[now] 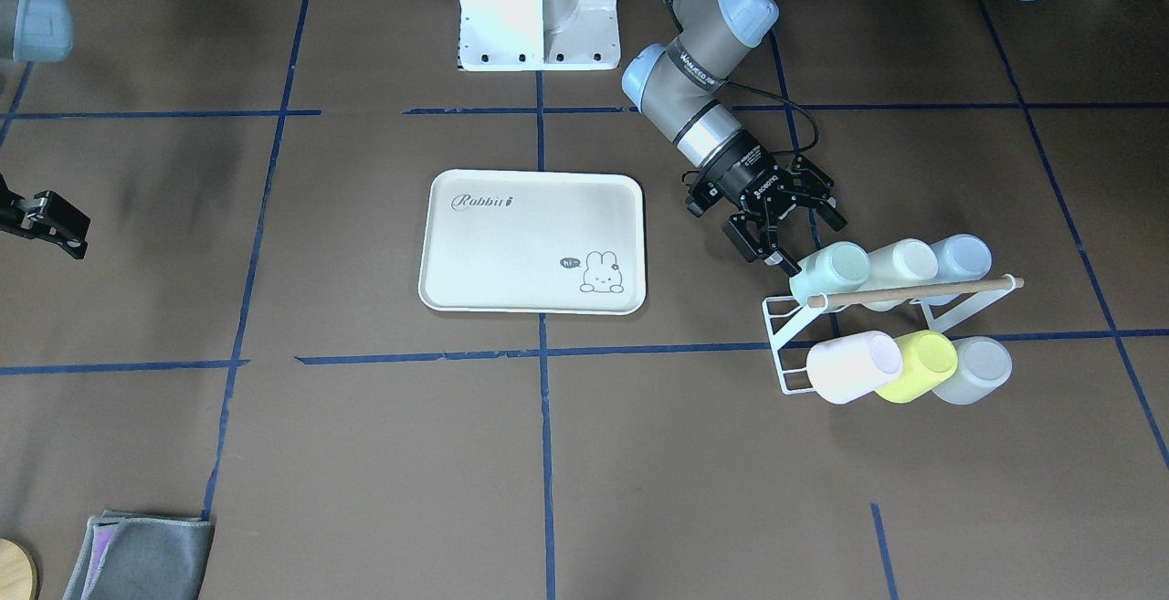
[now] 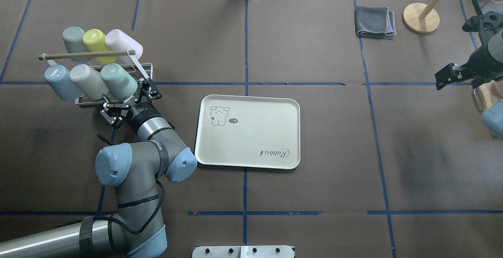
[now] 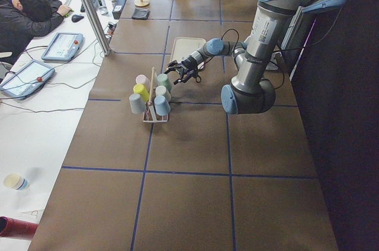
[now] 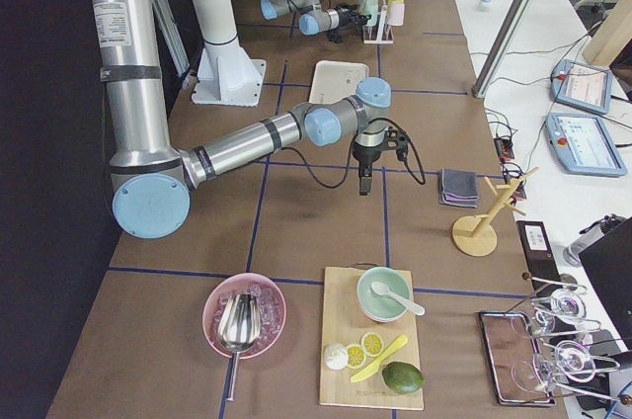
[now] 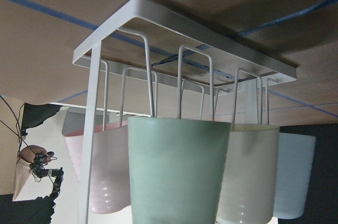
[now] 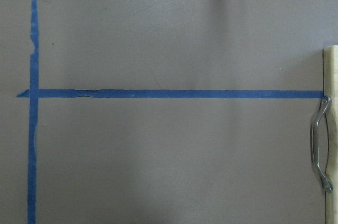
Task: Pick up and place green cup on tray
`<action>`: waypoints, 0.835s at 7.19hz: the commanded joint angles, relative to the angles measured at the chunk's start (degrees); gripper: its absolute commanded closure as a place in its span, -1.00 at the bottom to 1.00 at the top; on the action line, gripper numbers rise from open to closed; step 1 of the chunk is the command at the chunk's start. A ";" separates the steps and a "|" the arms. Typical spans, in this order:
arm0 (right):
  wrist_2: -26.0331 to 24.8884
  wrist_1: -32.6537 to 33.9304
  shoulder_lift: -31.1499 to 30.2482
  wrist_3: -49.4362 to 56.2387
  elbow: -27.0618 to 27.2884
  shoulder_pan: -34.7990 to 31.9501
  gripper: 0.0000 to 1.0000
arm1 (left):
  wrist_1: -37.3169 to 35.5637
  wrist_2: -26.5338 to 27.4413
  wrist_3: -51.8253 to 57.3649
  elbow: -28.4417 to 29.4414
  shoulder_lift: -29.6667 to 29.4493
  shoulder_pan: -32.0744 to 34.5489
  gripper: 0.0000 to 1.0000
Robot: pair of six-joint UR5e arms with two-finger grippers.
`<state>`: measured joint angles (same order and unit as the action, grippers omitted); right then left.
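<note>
Left gripper (image 2: 127, 100): fingers spread wide, empty. Directly ahead: pale mint-green plastic cup (image 2: 118, 80), tilted on white wire cup rack (image 2: 146, 69), closed end nearer, long axis leaning away. Cream rectangular tray (image 2: 292, 132) beside rack.

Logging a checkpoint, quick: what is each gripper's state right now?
Left gripper: open, beside the green cup, holding nothing.
Right gripper: open, holding nothing.

1. Six cups, one each: green cup (image 1: 831, 273), cream cup (image 1: 900, 264), blue cup (image 1: 961, 257), pink cup (image 1: 854, 366), yellow cup (image 1: 918, 365), grey cup (image 1: 974, 370).
2. One wire rack (image 1: 774, 337).
3. One tray (image 1: 511, 253).
4. One folded cloth (image 1: 137, 554).
</note>
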<state>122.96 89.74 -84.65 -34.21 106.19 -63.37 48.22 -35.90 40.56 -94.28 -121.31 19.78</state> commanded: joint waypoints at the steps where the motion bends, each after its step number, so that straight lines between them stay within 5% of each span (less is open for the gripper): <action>1: 0.00 0.00 0.02 -0.06 -0.11 0.00 -1.00 | 1.69 1.26 0.31 1.64 -0.15 0.26 -0.99; 6: 0.00 0.00 0.02 -0.15 -0.11 0.09 -1.00 | 4.41 1.53 0.49 4.09 -0.15 1.93 -0.99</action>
<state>123.00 89.74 -84.64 -34.36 106.09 -63.29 51.74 -34.38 41.05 -91.00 -121.46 21.60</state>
